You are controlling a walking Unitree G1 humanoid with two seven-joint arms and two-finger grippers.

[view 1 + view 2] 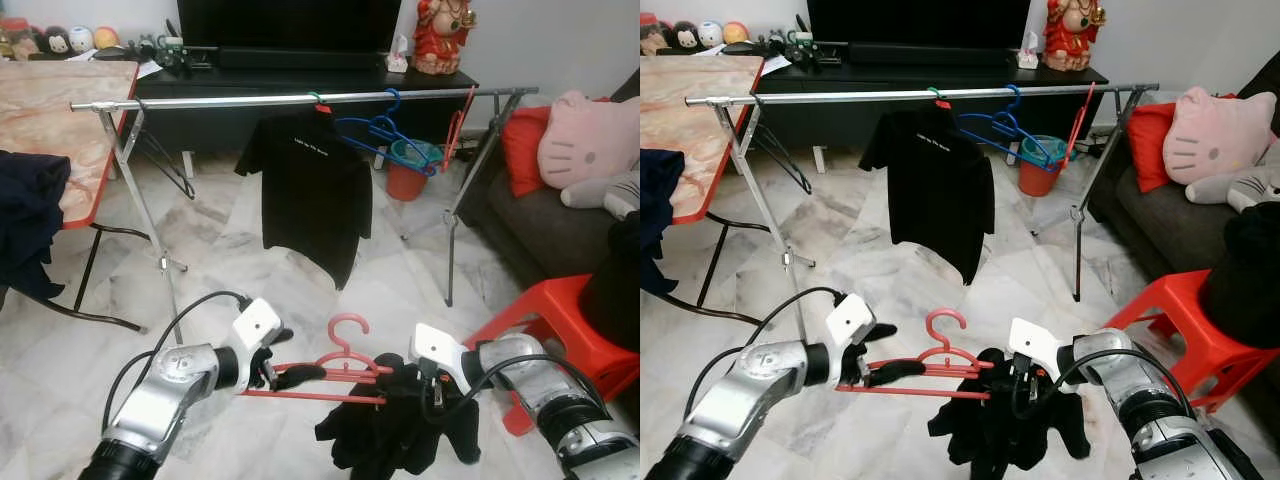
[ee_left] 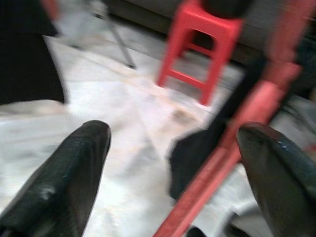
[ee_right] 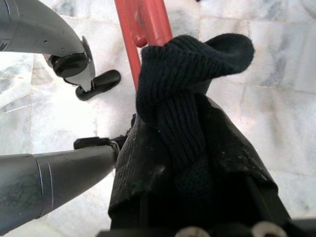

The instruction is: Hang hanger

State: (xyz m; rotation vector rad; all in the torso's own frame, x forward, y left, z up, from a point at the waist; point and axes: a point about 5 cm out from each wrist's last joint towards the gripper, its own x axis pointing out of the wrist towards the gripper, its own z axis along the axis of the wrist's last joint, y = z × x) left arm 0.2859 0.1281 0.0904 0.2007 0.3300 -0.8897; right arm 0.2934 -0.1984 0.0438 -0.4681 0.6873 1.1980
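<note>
Head views: left gripper [image 1: 290, 375] pinching red hanger [image 1: 335, 368] low over floor, short of rail [image 1: 300, 99]. Right gripper [image 1: 425, 388] clamps black garment [image 1: 400, 425].
Left wrist: fingers [image 2: 69, 173] spread.
Right wrist: garment [image 3: 187, 143] bunched on hanger.

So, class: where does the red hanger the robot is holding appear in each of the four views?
Left eye view: red hanger low centre, between the grippers.
Right eye view: low centre.
Left wrist view: blurred bar by one finger.
Right wrist view: above the black garment.
Shared landmark: red stool.

Right pincer [image 3: 197, 163] (fingers under cloth)
</note>
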